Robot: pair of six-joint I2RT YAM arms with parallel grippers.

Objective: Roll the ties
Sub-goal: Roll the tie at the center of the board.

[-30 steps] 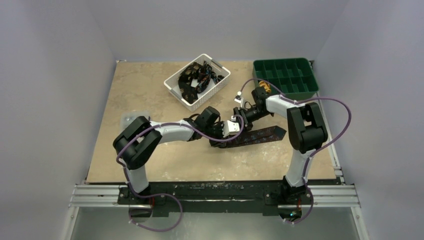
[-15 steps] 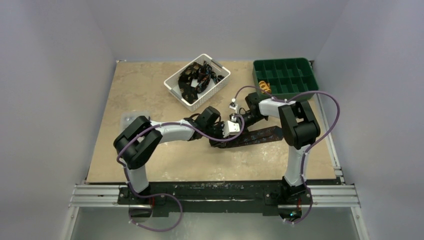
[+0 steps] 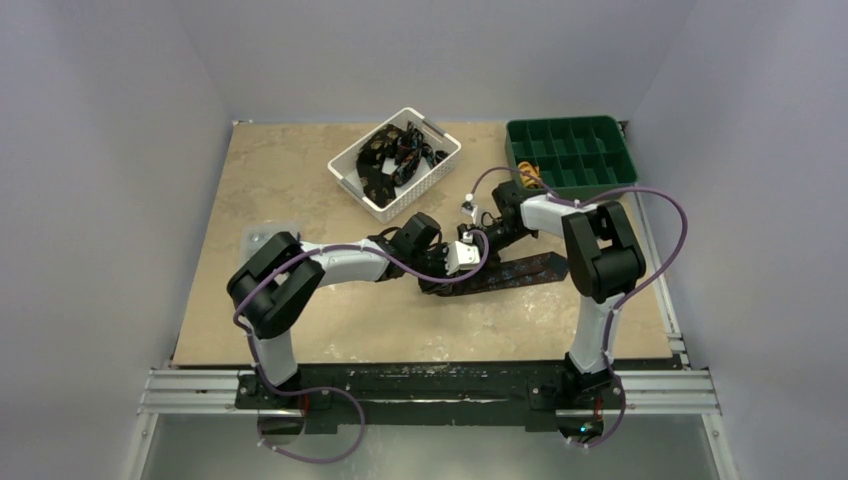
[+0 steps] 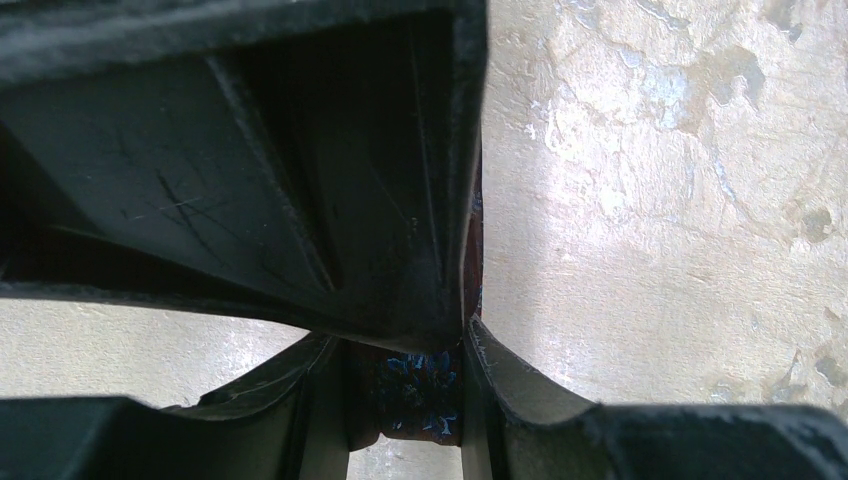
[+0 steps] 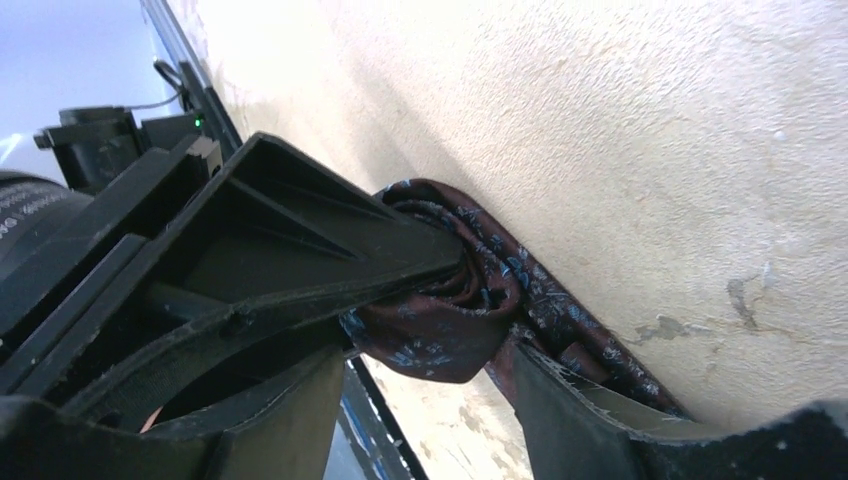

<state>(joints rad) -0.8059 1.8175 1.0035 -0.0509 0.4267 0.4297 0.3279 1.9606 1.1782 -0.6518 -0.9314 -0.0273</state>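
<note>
Beige mottled stone-look tabletop [image 3: 290, 200] carried a white plastic lattice basket [image 3: 425, 185] at far centre, set diagonally. Dark green plastic compartment tray [image 3: 565, 122] stood in far-right corner, w/ small orange-yellow item [image 3: 530, 172] in a near-left compartment.

No readable text anywhere; white lettering on black arm housing [image 5: 22, 212] cut off, illegible.

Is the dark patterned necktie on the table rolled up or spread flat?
Partly rolled: the dark brown patterned fabric necktie is coiled at one end, while its other part lies flat.
</note>
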